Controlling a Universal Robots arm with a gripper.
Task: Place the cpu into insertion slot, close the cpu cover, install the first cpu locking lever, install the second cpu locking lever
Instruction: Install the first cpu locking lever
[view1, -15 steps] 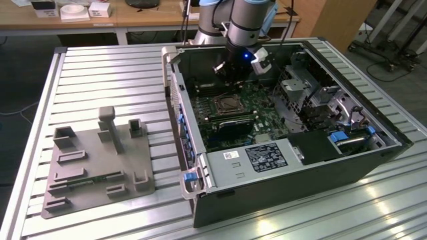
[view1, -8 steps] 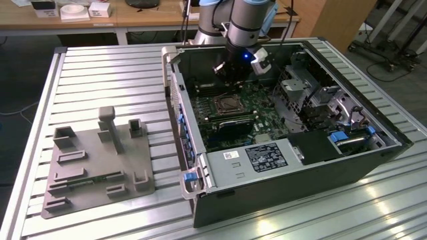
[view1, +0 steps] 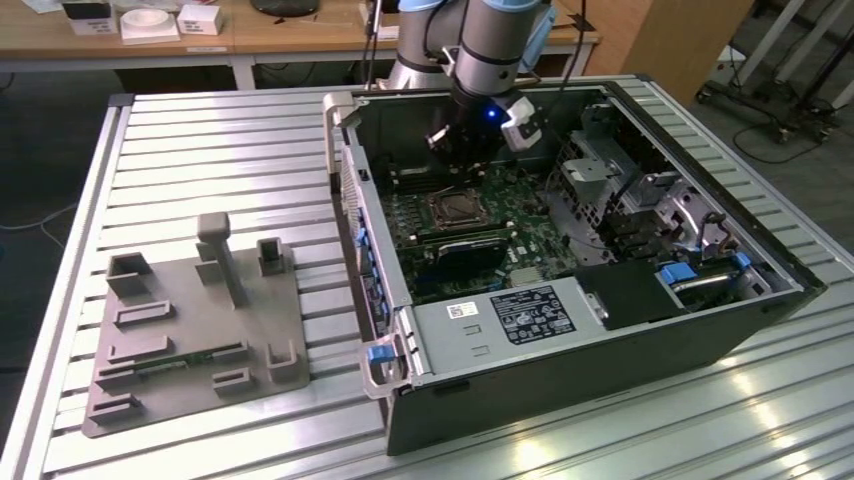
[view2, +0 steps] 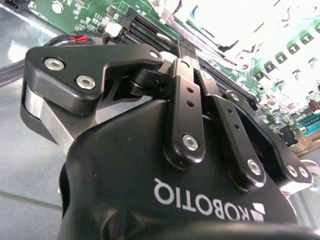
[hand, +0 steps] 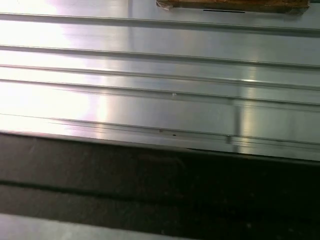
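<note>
Lab or workshop; slatted aluminium table (view1: 200, 150), open computer case (view1: 587, 290), wooden workbench (view1: 267, 35)

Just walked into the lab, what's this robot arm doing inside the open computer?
A single robot arm reaches down into an open dark tower computer case lying on its side on a ribbed metal table. Its black gripper hangs above the green circuit board, near the small metal-rimmed square socket. The second wrist view looks along its black fingers.

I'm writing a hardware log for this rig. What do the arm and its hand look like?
The arm is a round grey tube with a light blue joint cap and a small blue light near the wrist. In the second wrist view the hand is glossy black, with flat black finger links fastened by silver screws, a silver metal band on one side and white lettering on its body.
</note>
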